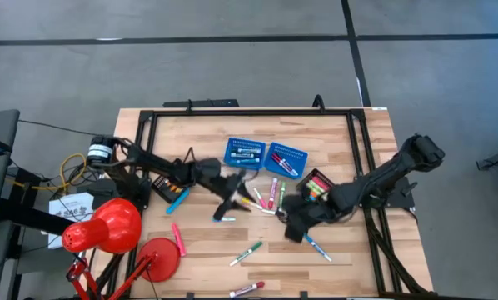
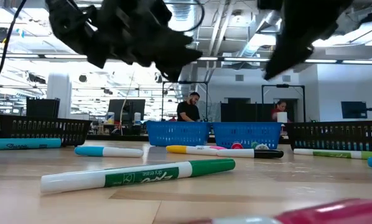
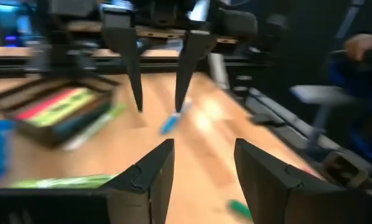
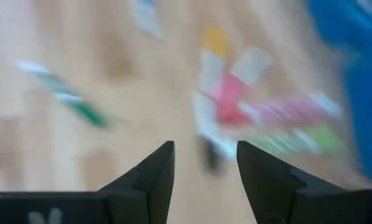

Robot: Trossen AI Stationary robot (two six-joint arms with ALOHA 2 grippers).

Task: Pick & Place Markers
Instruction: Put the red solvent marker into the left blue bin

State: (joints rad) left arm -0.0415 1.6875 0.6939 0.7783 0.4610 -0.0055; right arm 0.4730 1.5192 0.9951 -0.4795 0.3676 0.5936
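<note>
Dark right gripper [image 4: 200,171] fingers apart, empty, above the markers [image 1: 270,194] clustered mid-table by the blue baskets [image 1: 266,156]; left gripper [image 3: 198,171] also apart, empty; pick one isolated pen, straddle its barrel crosswise, then close

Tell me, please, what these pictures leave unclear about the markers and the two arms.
- Right wrist view: the loose markers are smeared; colours show, print does not.
- Left wrist view: the contents of the black tray are blurred streaks.
- High view: the left gripper and right gripper cover markers beneath them.
- Low view: both arms are cut off by the top edge.
</note>
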